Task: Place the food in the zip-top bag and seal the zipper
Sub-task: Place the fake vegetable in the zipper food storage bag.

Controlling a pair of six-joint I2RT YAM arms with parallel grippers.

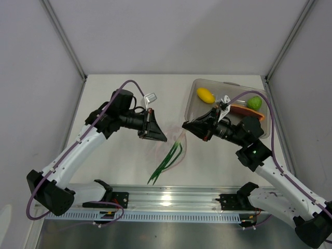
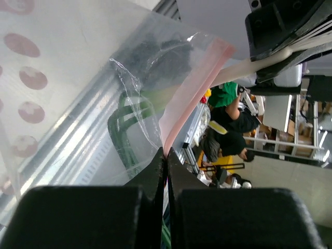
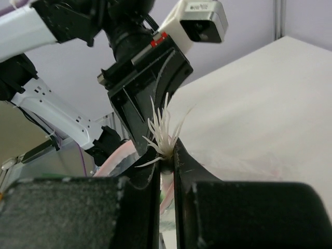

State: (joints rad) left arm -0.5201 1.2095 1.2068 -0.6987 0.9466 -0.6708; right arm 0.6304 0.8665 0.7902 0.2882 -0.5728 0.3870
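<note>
Stretching across the middle of the table (image 1: pixel 129 166), the clear zip-top bag (image 2: pixel 93 104) sits between the two arms, well in front of the tray. Its pink-red zipper (image 2: pixel 194 88) runs up and away from the left gripper (image 2: pixel 166 155), whose black fingers are pressed together on the strip's near end, with no gap showing.

The thin green vegetable (image 1: pixel 167 158) lies with its stalks fanned toward the near rail (image 1: pixel 171 199). The left wrist view shows the stalks through the plastic, though whether they are inside the bag or under it cannot be told. The vegetable's white tufted root end (image 3: pixel 162 129) sticks up from the tips of the right gripper (image 3: pixel 166 155), which is clamped on it, the fingers nearly meeting. The two grippers face each other closely, tips just apart.

At the right rear, the rigid clear tray (image 1: pixel 228 88) holds a yellow lemon (image 1: pixel 206 95) at its left end, and a green lime (image 1: pixel 254 102) beside a reddish-brown meat slice (image 1: pixel 248 111) at its right.
</note>
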